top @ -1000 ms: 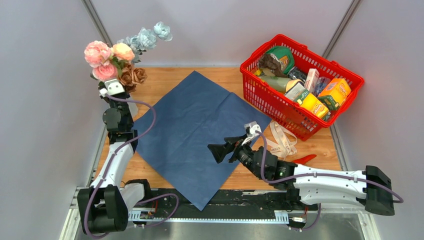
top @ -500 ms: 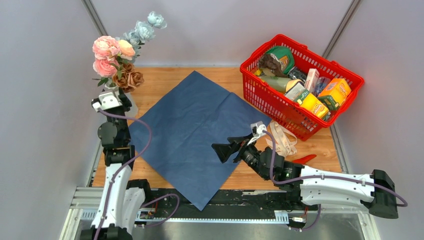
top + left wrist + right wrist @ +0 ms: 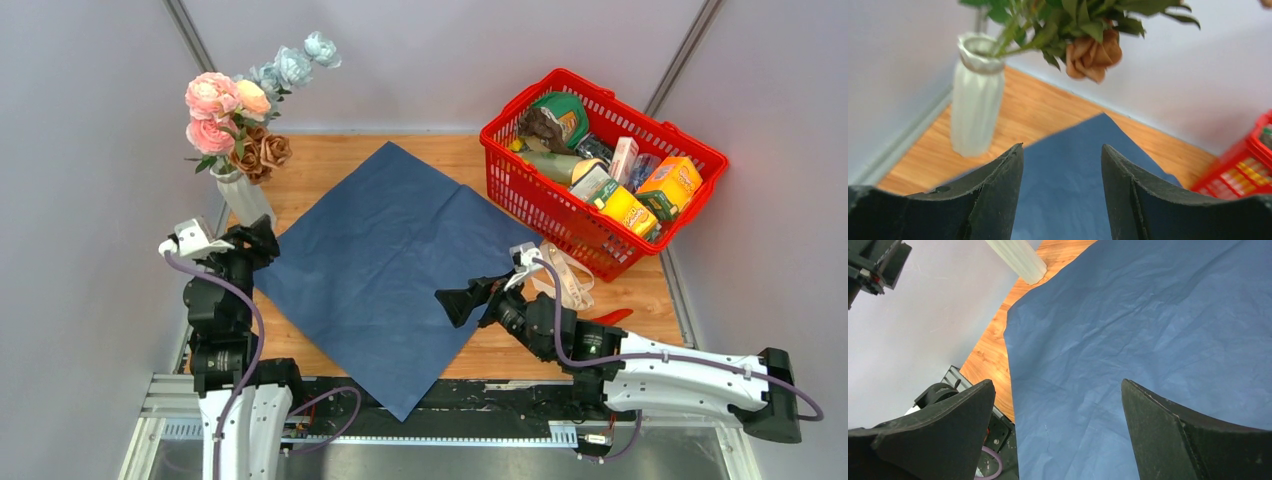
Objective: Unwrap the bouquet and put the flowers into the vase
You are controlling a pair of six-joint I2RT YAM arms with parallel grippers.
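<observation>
Flowers (image 3: 235, 110) stand in the vase (image 3: 243, 197), stems down through the scalloped rim, blooms leaning out to the right. The vase is upright at the far-left corner of the surface (image 3: 330, 155), just beside the left corner of the blue wrapping paper (image 3: 390, 250), not on it.

The paper lies flat and opened out mid-surface. Cream ribbon (image 3: 562, 280) is loose by the near side of the red basket (image 3: 540, 205). So the bouquet is unwrapped.

My left end effector (image 3: 262, 238) sits near the vase on its near side, apart from it. Its jaws are released with nothing between them; in the wrist view only paper and wood show through the gap (image 3: 1062, 150). My right end effector (image 3: 462, 300) hovers over the near-right part of the paper, spread wide and empty (image 3: 1057, 385).

Step, as I judge it: placing is done, this is let-go and clear-off. I see no stems left on the surface.

Next move: pull the left arm back toward its base, low and straight, keeping off the vase. It's tall, slim and top-heavy with leaning blooms, so a nudge could tip it. Right arm only needs parking, no grasp required.
</observation>
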